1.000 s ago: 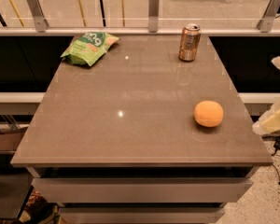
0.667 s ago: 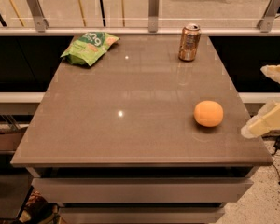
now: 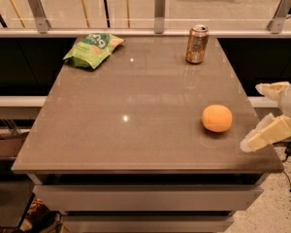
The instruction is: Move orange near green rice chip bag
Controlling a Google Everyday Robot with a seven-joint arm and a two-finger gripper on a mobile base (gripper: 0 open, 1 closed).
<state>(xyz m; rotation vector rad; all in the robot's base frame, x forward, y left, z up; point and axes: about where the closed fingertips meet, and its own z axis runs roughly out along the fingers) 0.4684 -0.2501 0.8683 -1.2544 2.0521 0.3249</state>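
The orange (image 3: 217, 118) lies on the grey table (image 3: 136, 106) near its right front edge. The green rice chip bag (image 3: 93, 48) lies at the table's far left corner, well away from the orange. My gripper (image 3: 259, 115) comes in from the right edge of the view, just right of the orange and apart from it. Its two cream fingers (image 3: 266, 133) are spread wide, one upper and one lower, with nothing between them.
A bronze-gold drink can (image 3: 197, 44) stands upright at the far right of the table. A glass railing with metal posts (image 3: 159, 11) runs behind the table. The floor shows at lower right.
My gripper has moved left, further into view, towards the orange. The orange, bag and can have not moved.
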